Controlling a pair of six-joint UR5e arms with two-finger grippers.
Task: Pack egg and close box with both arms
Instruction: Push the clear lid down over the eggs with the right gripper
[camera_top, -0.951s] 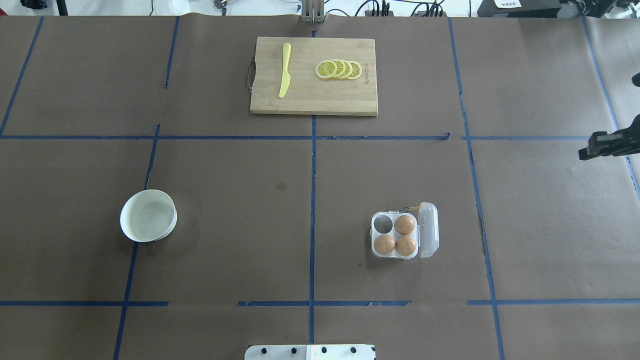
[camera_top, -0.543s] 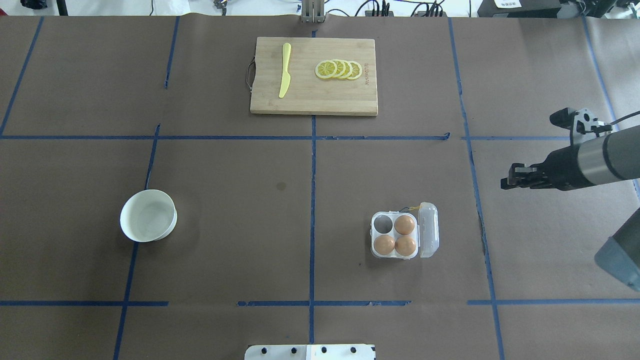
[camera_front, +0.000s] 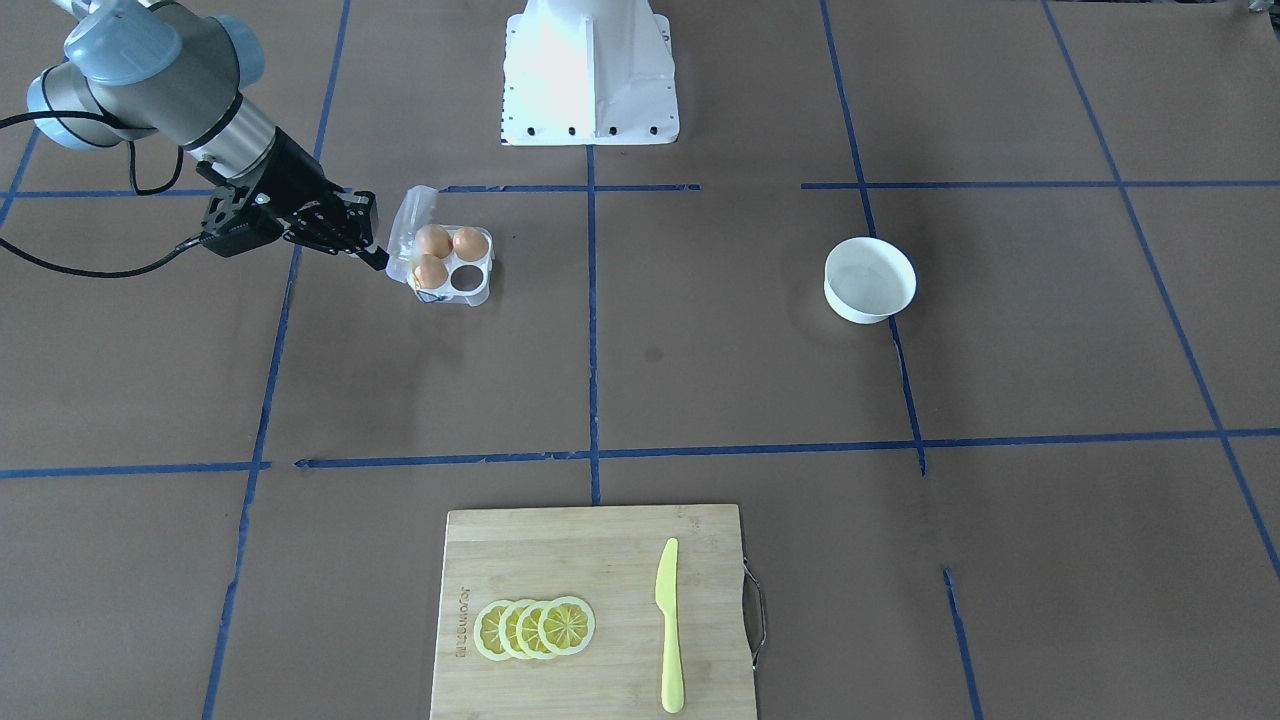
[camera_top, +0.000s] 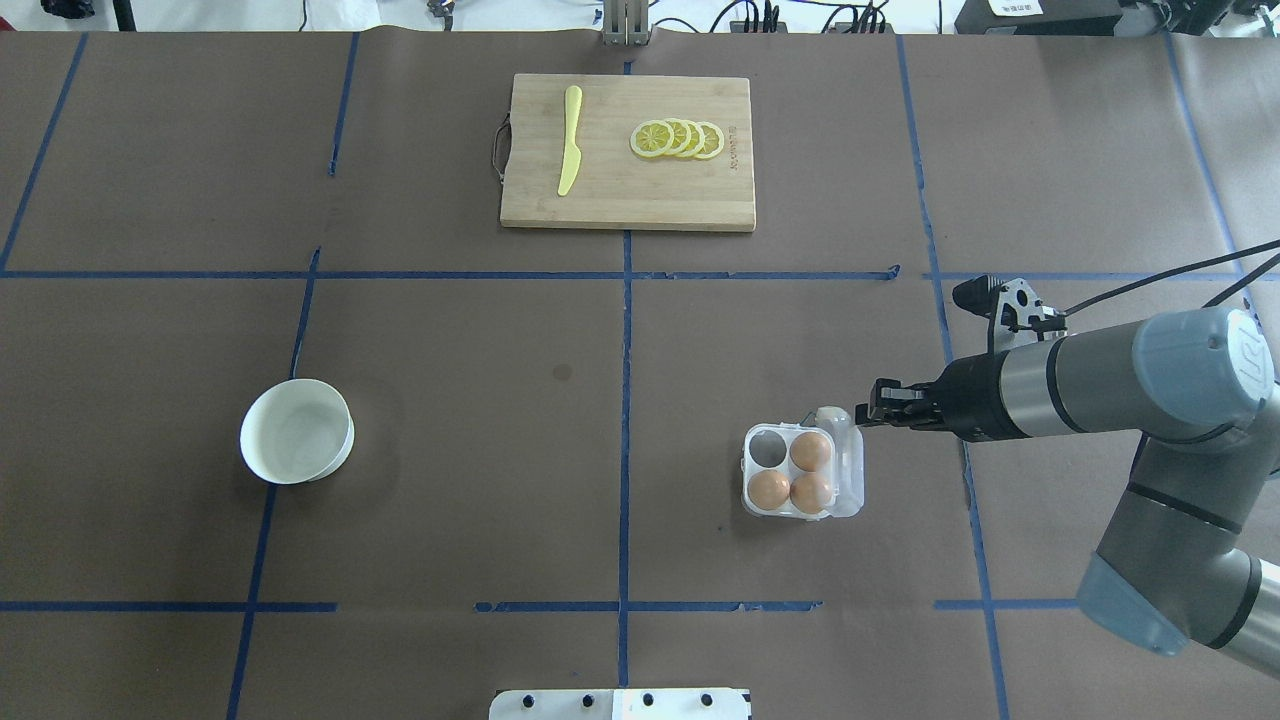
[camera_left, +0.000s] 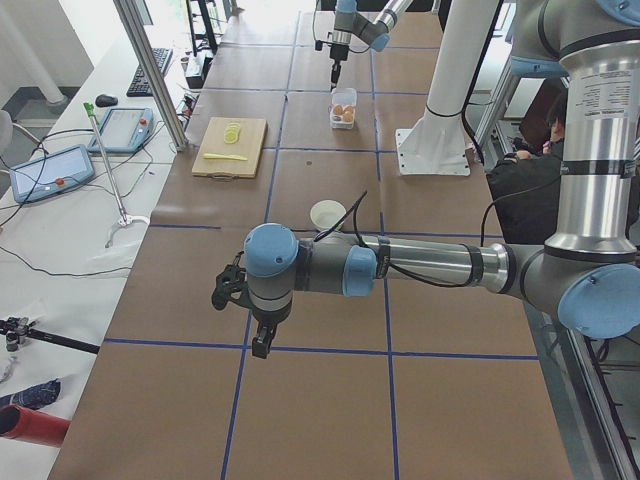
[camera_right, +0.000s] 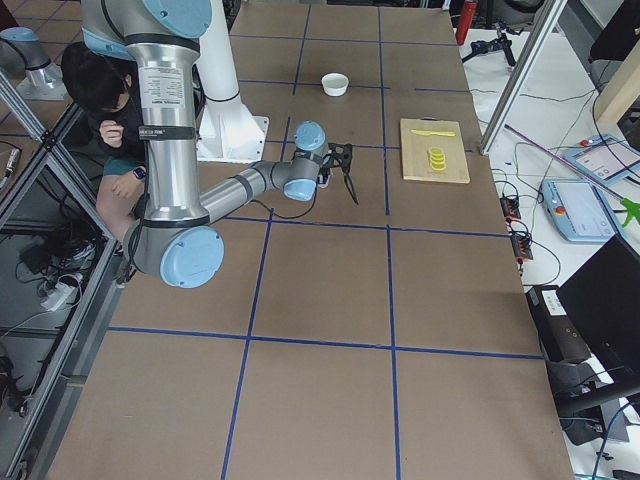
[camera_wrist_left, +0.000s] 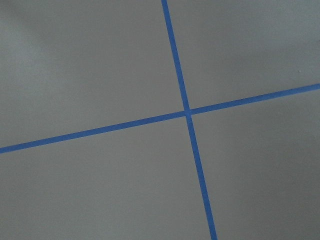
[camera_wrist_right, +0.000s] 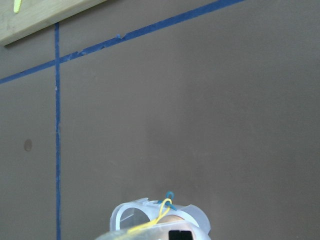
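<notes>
The clear box (camera_top: 757, 505) sits right of the table's centre with its lid (camera_top: 850, 455) tilted up on the right side. Three orange-brown eggs (camera_top: 810, 451) fill three cups; the far left cup (camera_top: 767, 447) is empty. My right gripper (camera_top: 876, 408) looks shut, with its tips against the lid's far right edge. From the front the box (camera_front: 478, 297), the raised lid (camera_front: 410, 222) and the right gripper (camera_front: 377, 260) show too. The right wrist view shows the lid (camera_wrist_right: 150, 216) and its yellow band (camera_wrist_right: 161, 212). My left gripper (camera_left: 256, 335) hangs over bare table in the exterior left view only; I cannot tell its state.
A white bowl (camera_top: 297, 431) stands at the left. A wooden cutting board (camera_top: 628, 195) at the far middle carries a yellow knife (camera_top: 570, 140) and lemon slices (camera_top: 678, 138). The white base block (camera_top: 620, 704) is at the near edge. Blue tape lines cross the brown table.
My right arm has swung in from the right edge down to the box. The lid, which lay open flat to the right, is now pushed up toward the cups.
</notes>
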